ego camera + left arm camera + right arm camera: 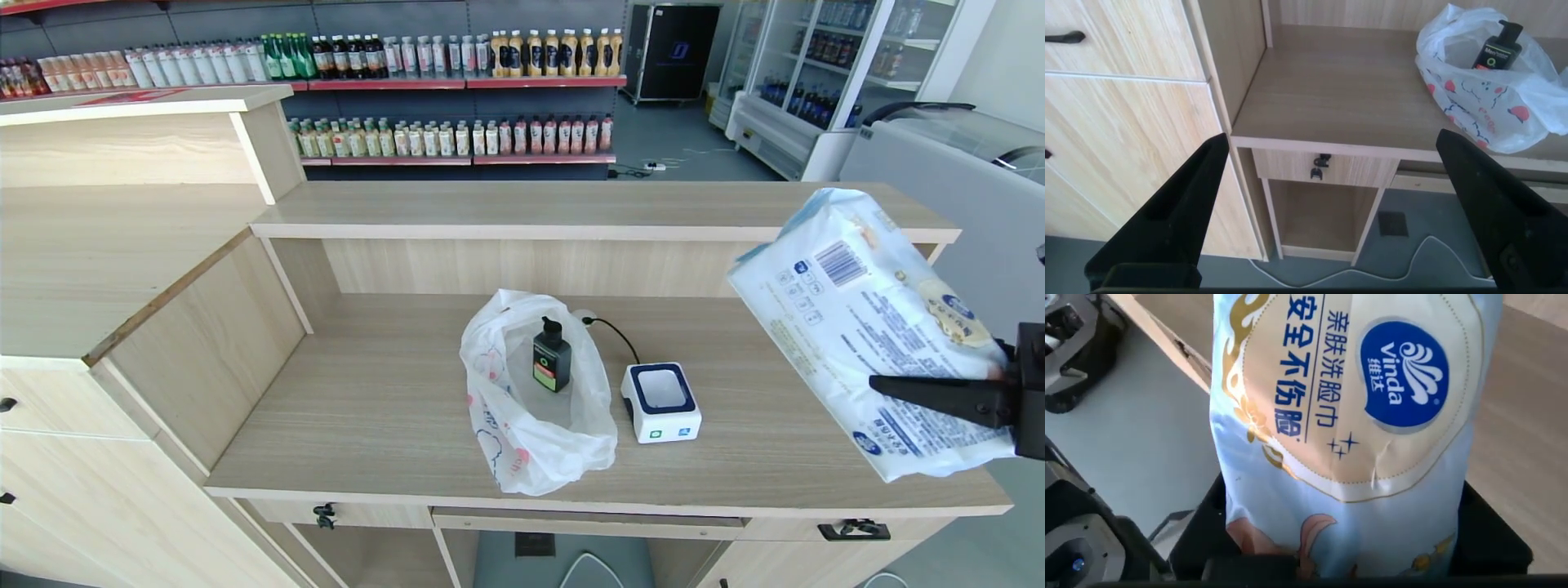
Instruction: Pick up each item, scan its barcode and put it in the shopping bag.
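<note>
My right gripper (971, 392) is shut on a large white and blue tissue pack (873, 327), held tilted in the air over the counter's right end with its barcode facing up. In the right wrist view the tissue pack (1347, 433) sits clamped between the black fingers (1490, 531). A white barcode scanner (660, 402) rests at mid counter. To its left lies an open white shopping bag (531, 408) with a dark pump bottle (552, 356) standing inside. My left gripper (1339, 216) hangs open above the counter's front-left edge, aimed at the cabinet front; the shopping bag (1490, 77) and bottle (1496, 47) lie beyond it.
The wooden counter (392, 392) has a raised back ledge (588, 208) and a taller side unit (122, 245) on the left. A black cable (616, 331) runs from the scanner. Shelves of drink bottles (449, 90) and fridges stand behind. A drawer with a lock (1323, 163) is under the counter.
</note>
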